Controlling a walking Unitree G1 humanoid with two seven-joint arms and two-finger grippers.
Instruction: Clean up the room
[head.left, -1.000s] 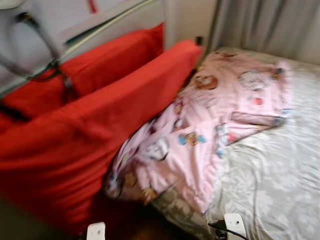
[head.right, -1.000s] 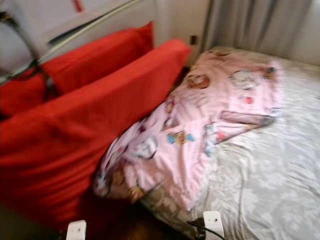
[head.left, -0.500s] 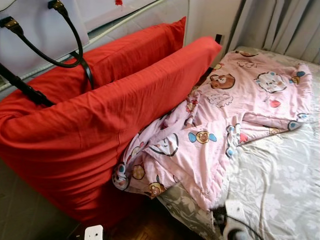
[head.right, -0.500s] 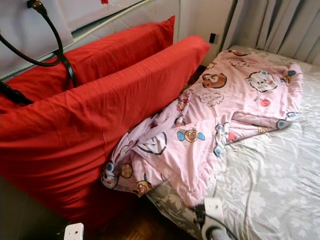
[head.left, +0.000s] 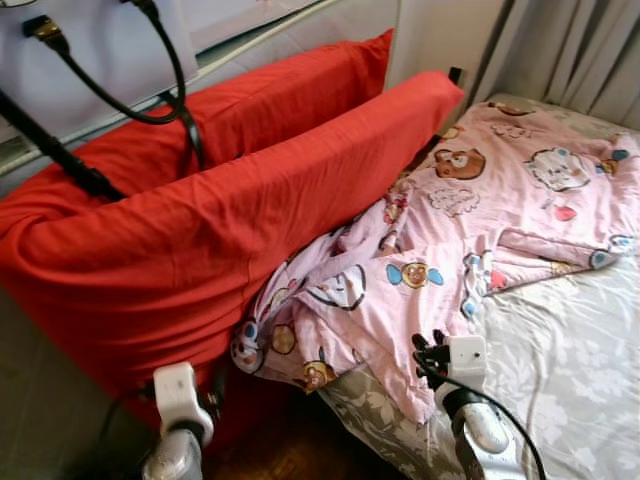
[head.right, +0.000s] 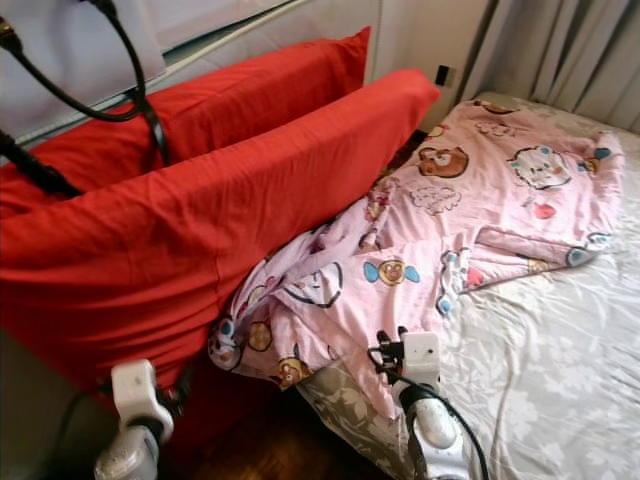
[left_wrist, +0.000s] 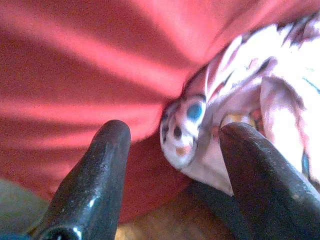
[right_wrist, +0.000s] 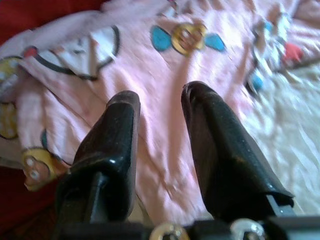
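Observation:
A pink cartoon-print blanket (head.left: 450, 230) lies crumpled across the left part of a bed with a grey floral sheet (head.left: 570, 350). Its lower corner hangs beside a big red pillow (head.left: 220, 250) that stands on edge along the bed. My right gripper (head.left: 428, 350) hovers just above the blanket's lower edge; in the right wrist view it (right_wrist: 160, 95) is open with a narrow gap, pink cloth beneath. My left gripper (head.left: 214, 385) is low beside the red pillow. In its wrist view it (left_wrist: 172, 150) is open wide, facing the blanket's hanging corner (left_wrist: 185, 130).
A second red pillow (head.left: 280, 100) leans behind the first. Black bag straps (head.left: 170, 90) hang over it at the upper left. Grey curtains (head.left: 570, 50) close off the far side of the bed. Dark wooden floor (head.left: 290, 455) shows between the pillow and the bed.
The camera has steadied and shifted slightly. Both arms have risen into view: the right gripper now sits over the blanket's lower edge, the left beside the red pillow's base.

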